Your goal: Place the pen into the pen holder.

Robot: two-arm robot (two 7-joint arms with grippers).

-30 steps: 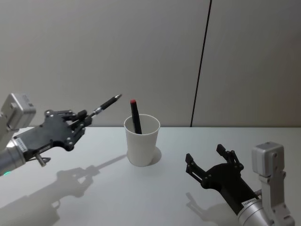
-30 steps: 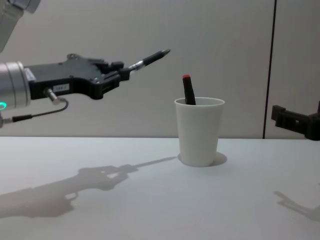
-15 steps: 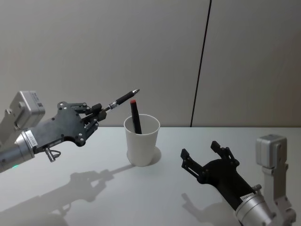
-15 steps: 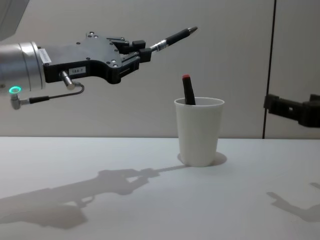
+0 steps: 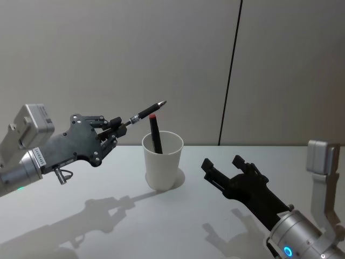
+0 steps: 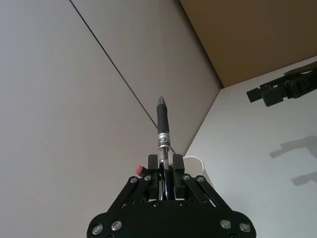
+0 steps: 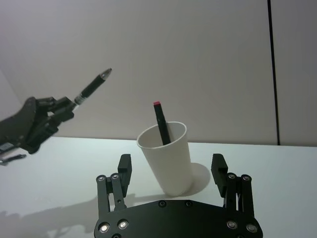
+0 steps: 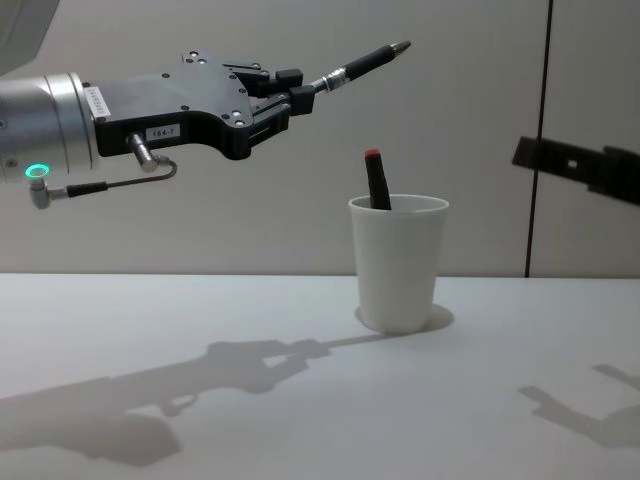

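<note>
The robot's left hand [image 5: 115,128] is gripping a black pen [image 5: 145,111] by its back end, fingers closed tight around the barrel. The pen is sticking out at a slant, its tip pointing up and toward the robot's right. The hand is hanging in the air to the left of the pen holder [image 5: 162,166], clear of the bench [image 5: 102,186]. Compared with a second ago, it is sitting higher and closer to the cup, and the pen tip is now reaching over the near-left part of the rim instead of stopping well short of it. The tip may be lying over the opening itself, though depth is hard to judge from these angles.

The pen holder is standing upright on the bench in the same spot as before, already carrying a red-capped pen [image 5: 155,131] that is leaning against its inner wall with the red end showing above the rim.

The right hand [image 5: 222,163] is hovering open and holding nothing, to the right of the cup, its fingers spread and pointing toward it. It is riding higher and farther forward than a second ago, when it was lower by the bench's near right side.
</note>
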